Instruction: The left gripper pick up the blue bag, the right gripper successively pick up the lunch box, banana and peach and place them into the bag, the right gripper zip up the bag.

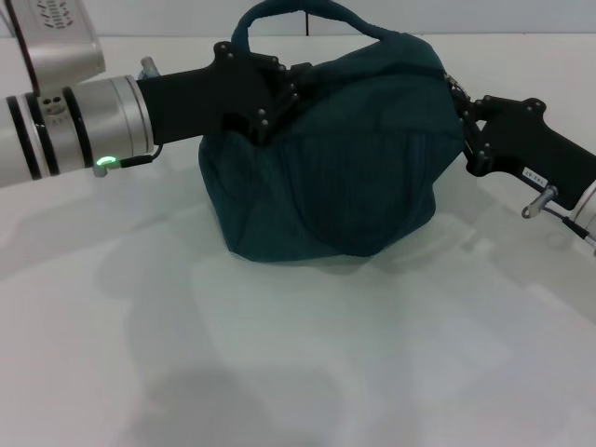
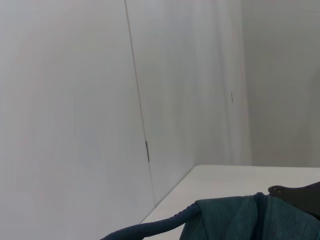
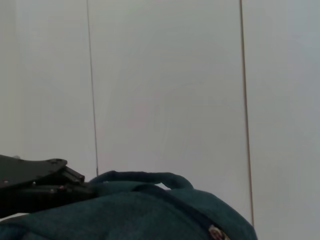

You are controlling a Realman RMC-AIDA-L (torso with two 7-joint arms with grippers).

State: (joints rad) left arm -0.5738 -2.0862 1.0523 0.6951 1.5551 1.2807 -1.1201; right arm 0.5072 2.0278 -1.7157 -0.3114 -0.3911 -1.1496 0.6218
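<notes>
Both tools were at the blue bag [image 1: 326, 186]. From the left edge of the bench [image 1: 279, 372] came the left tool [image 1: 279, 88], its silver wrist showing a green light, its black fingers closed on the fabric at the bag's upper left shoulder. From the right edge came the right tool [image 1: 463, 116], the one with the small white label, its tips pressed at the bag's upper right end; whether they were open or closed there I could not tell.

The bag sat toward the far middle of the bench, a bulging dark teal lump, rounded at the base and creased down its front. One loop handle [image 1: 303, 14] arched up over its top. In the right wrist view a small metal zip fitting [image 3: 216, 232] glinted along the top seam, and the left tool showed beyond the bag's crest. The bag looked closed across the top; nothing of its inside showed.
</notes>
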